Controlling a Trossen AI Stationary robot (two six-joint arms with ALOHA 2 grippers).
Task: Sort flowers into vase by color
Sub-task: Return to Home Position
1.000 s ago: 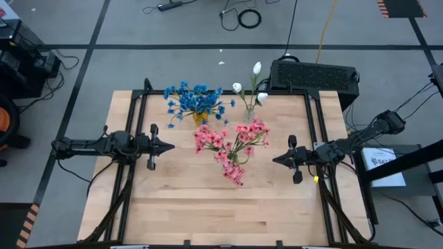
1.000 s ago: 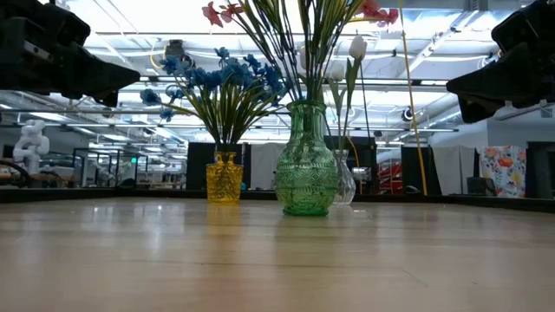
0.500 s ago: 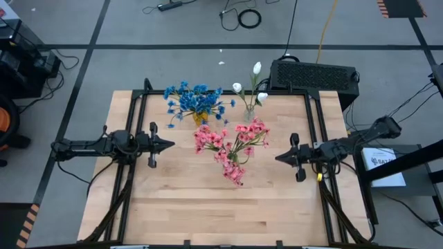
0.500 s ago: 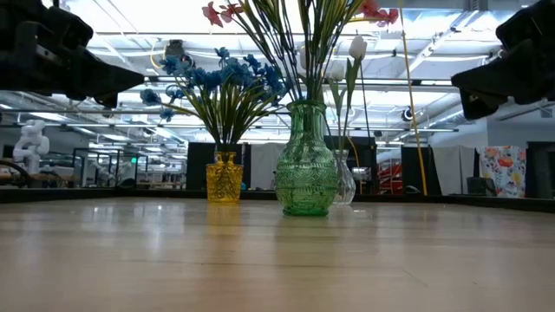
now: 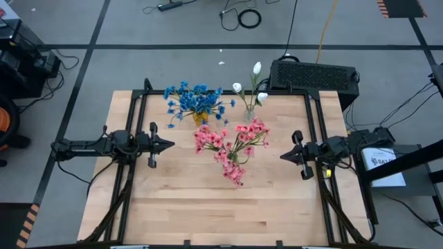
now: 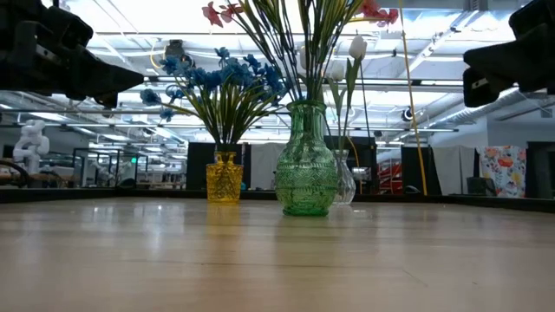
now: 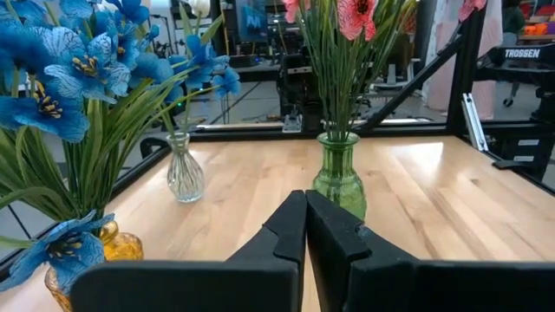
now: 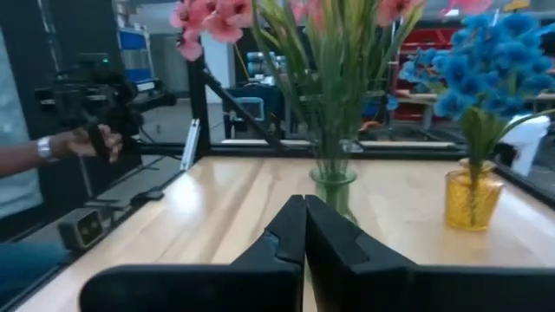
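Observation:
Blue blooms [image 5: 195, 101] stand with their stems in a yellow vase [image 6: 225, 178]. Pink blooms [image 5: 232, 144] stand in a green glass vase [image 6: 305, 161]. White tulip buds [image 5: 252, 86] stand in a small clear vase [image 7: 185, 168]. My left gripper [image 5: 171, 145] hovers left of the pink blooms, shut and holding nothing; its shut fingers [image 7: 305, 227] point at the green vase [image 7: 339, 180]. My right gripper [image 5: 282, 156] hovers right of the pink blooms, also shut and holding nothing, aimed at the green vase [image 8: 333, 192].
Bare wooden tabletop [image 5: 208, 207] lies in front of the vases, toward the near edge. A dark box [image 5: 315, 75] sits beyond the far right corner. A person's hand [image 8: 95, 139] shows in the room past the table's near edge.
My right gripper has drawn back toward the table's right edge, away from the pink blooms, staying shut. The left arm and the flowers have kept still.

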